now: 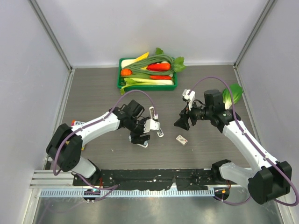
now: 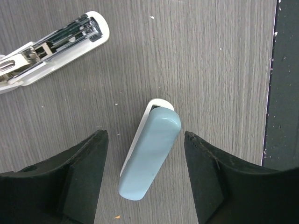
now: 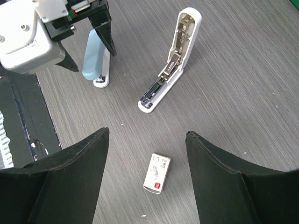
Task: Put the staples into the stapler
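A white stapler (image 3: 169, 73) lies hinged open on the grey table, its metal staple channel showing; it also shows in the left wrist view (image 2: 51, 46) and the top view (image 1: 156, 123). A closed light-blue stapler (image 2: 150, 154) lies near it. My left gripper (image 2: 145, 135) is open just above the blue stapler, one finger on each side, not touching it. The staples, a small whitish box (image 3: 157, 173) with a red mark, lie flat on the table (image 1: 181, 139). My right gripper (image 3: 147, 135) is open and empty above the box, which sits well below its fingers.
A green tray (image 1: 119, 77) of toy vegetables stands at the back. A leafy green vegetable (image 1: 233, 94) lies by the right arm. A black mat (image 1: 154, 176) runs along the near edge, also seen in the left wrist view (image 2: 286, 93). Walls enclose three sides.
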